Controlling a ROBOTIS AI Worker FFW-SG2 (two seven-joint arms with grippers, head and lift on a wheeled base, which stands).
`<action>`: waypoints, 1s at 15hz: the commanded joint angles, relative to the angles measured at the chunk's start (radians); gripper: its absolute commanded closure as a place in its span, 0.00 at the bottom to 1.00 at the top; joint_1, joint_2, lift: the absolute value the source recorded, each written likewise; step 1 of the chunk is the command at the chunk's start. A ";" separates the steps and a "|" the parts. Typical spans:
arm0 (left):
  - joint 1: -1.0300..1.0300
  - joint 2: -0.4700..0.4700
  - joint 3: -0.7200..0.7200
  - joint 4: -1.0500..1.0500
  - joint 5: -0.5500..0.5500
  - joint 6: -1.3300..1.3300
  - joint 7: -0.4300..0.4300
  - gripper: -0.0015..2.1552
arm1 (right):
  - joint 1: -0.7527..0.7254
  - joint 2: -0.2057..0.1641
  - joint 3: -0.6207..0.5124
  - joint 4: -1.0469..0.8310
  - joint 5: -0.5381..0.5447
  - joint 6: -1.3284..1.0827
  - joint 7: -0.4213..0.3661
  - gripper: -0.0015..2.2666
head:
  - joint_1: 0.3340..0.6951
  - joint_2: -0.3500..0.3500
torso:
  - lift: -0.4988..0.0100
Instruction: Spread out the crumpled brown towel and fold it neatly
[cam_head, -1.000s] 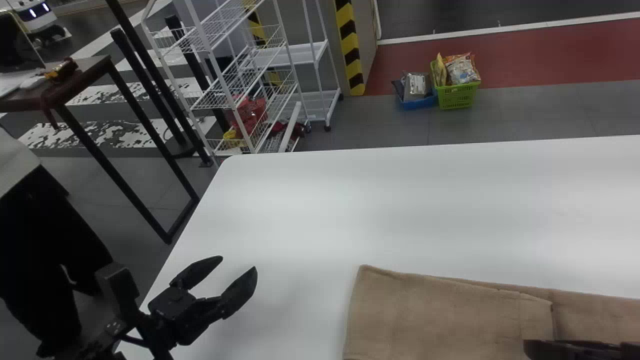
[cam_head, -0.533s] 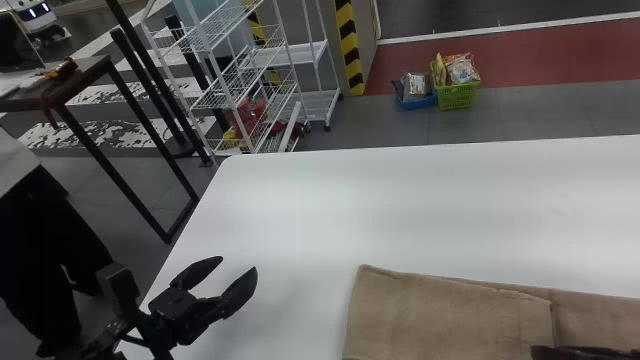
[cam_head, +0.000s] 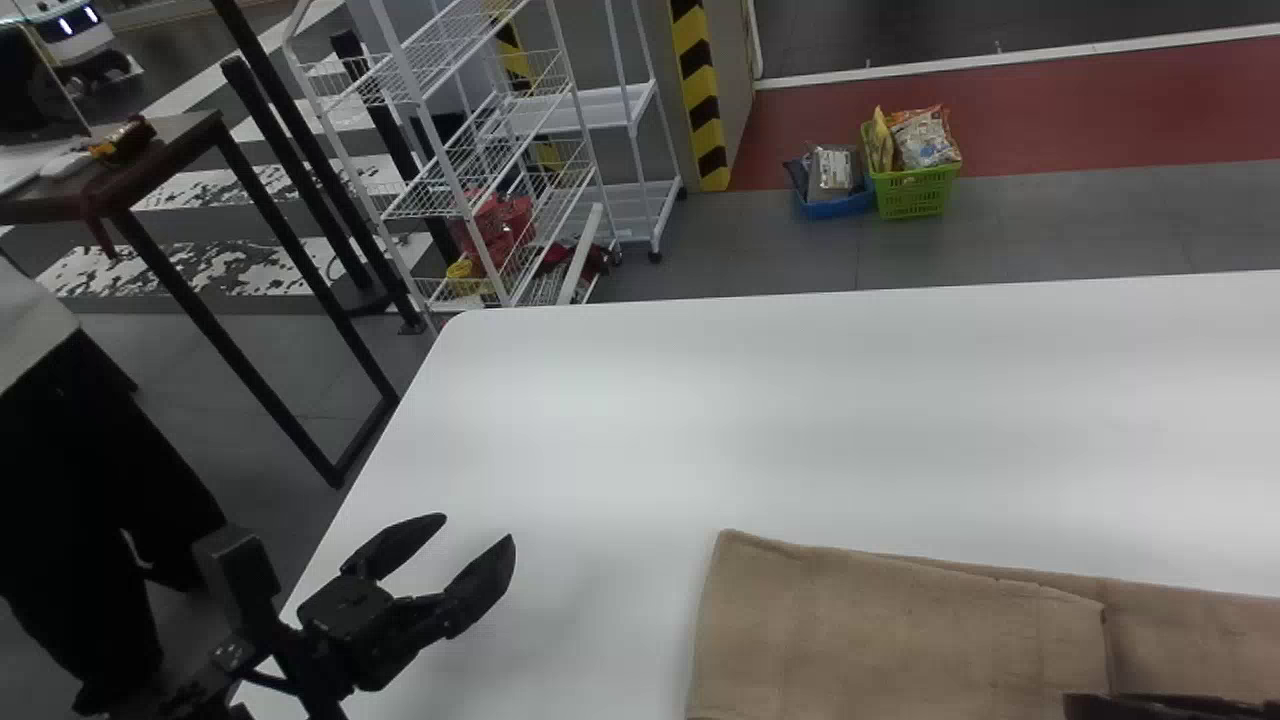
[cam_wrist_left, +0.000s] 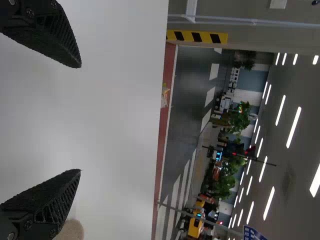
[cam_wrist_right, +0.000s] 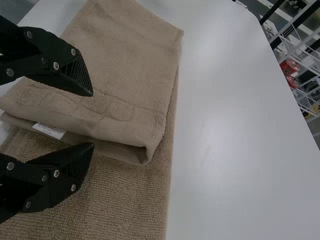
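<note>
The brown towel (cam_head: 890, 630) lies flat on the white table (cam_head: 800, 420), its left part folded over the rest. My left gripper (cam_head: 478, 525) stands open over the table's left side, apart from the towel; in the left wrist view this gripper (cam_wrist_left: 80, 119) has bare table between its fingers and a bit of towel (cam_wrist_left: 71, 230) beside one. At the bottom right of the head view, part of my right gripper (cam_head: 1165, 707) is over the towel. In the right wrist view that gripper (cam_wrist_right: 93, 119) is open above the towel (cam_wrist_right: 127, 60), around the folded layer's edge, where a white label (cam_wrist_right: 49, 131) shows.
The table's left edge runs beside my left arm. Beyond the table stand a white wire rack (cam_head: 470, 180), a green basket (cam_head: 915, 190) and a blue one (cam_head: 835, 205) on the floor. A dark side table (cam_head: 190, 130) stands at the left.
My right gripper has shifted slightly toward the bottom of the head view, with less of it showing. The towel and my left gripper have kept their places.
</note>
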 joint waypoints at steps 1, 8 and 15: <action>0.000 -0.003 -0.001 0.001 0.000 0.000 0.000 0.03 | 0.005 -0.005 -0.003 -0.006 0.002 0.002 0.002 0.26 | 1.00 1.00 | 0.73; 0.000 -0.003 0.000 0.004 0.000 0.000 0.000 0.03 | 0.024 -0.022 -0.007 -0.022 0.005 0.002 0.010 0.26 | 1.00 1.00 | 0.73; -0.005 -0.003 -0.006 0.007 -0.005 -0.003 0.000 0.03 | 0.024 -0.024 -0.012 -0.010 0.008 0.002 0.011 0.26 | 1.00 1.00 | 0.73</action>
